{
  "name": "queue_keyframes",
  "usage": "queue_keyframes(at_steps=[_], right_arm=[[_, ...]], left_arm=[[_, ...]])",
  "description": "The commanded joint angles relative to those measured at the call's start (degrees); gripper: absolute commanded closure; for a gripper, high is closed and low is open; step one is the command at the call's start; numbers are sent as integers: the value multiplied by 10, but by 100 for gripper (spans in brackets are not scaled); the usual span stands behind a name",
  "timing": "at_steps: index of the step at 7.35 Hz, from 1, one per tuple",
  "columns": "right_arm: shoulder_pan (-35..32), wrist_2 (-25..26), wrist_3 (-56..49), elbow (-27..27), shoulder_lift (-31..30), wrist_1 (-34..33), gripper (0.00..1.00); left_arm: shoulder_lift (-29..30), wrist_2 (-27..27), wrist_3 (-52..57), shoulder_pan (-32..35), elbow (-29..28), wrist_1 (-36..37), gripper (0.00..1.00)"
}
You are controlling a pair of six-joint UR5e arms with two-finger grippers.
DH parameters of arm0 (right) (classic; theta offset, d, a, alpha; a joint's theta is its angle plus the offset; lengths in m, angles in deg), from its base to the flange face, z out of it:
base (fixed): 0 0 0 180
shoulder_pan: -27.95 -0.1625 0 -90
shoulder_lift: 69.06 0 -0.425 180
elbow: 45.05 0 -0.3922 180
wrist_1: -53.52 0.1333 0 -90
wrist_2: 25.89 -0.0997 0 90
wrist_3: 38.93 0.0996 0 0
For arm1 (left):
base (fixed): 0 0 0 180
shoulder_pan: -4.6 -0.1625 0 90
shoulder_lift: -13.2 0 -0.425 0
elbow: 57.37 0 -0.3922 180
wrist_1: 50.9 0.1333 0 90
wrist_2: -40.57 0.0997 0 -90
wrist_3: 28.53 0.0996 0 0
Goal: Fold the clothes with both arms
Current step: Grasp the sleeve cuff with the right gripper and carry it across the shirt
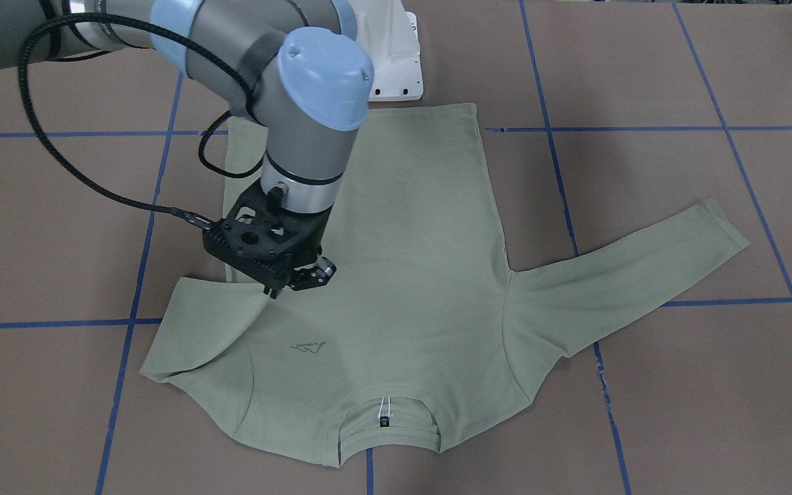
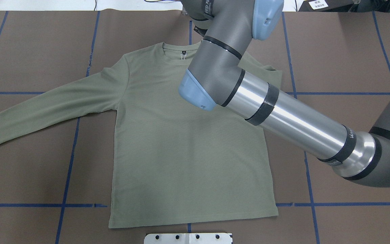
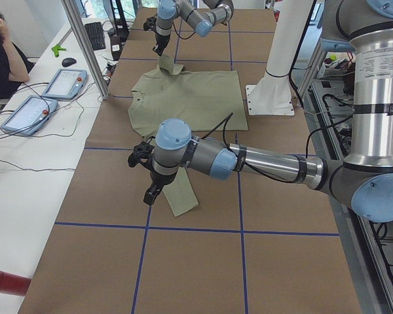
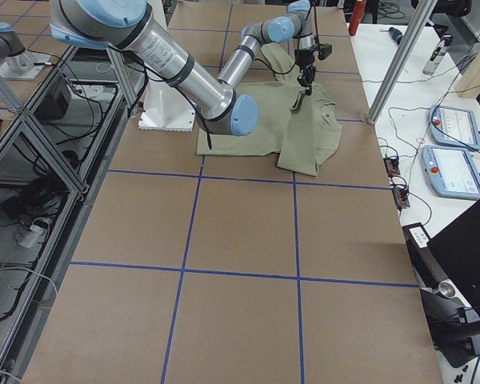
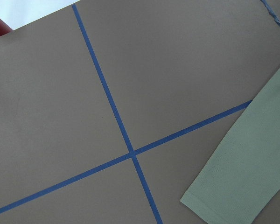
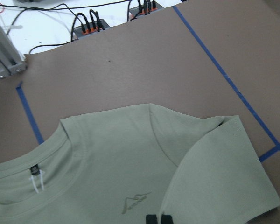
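The pale green long-sleeved shirt [image 1: 410, 275] lies flat, front up, its neck away from the robot's base. Its right sleeve [image 1: 210, 323] is doubled back toward the chest, and the sleeve's end rises to my right gripper [image 1: 300, 280]. That gripper is shut on the sleeve just above the chest logo [image 6: 137, 201]. The left sleeve [image 2: 46, 105] lies stretched out straight on the table. In the exterior left view my left gripper [image 3: 149, 190] hangs over that sleeve's cuff [image 5: 233, 186]; I cannot tell whether it is open or shut.
The white pedestal base [image 1: 396, 62] stands by the shirt's hem. Blue tape lines [image 2: 69, 149] grid the brown table cover. A side bench with tablets [image 3: 64, 82] and a seated person [image 3: 0, 59] runs past the neck side. A metal post [image 3: 85, 46] stands at that edge.
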Motion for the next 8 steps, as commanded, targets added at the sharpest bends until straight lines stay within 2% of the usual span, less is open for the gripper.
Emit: queue_keyframes(at_steps=[1, 3, 5, 6, 7, 8], right_arm=[[24, 36, 3, 42, 45, 37, 100], [49, 72, 2, 89, 75, 113, 100], [66, 102, -6, 133, 118, 151, 100], [94, 125, -6, 154, 120, 175, 100], [135, 178, -8, 175, 117, 181, 100], [154, 186, -8, 176, 116, 181, 100]], left_arm=[[-1, 0, 0, 0, -4, -1, 0], [1, 0, 1, 0, -14, -1, 0], [0, 0, 1, 0, -15, -1, 0], [0, 0, 1, 0, -19, -1, 0], [0, 0, 1, 0, -22, -1, 0], [1, 0, 2, 0, -22, -1, 0]])
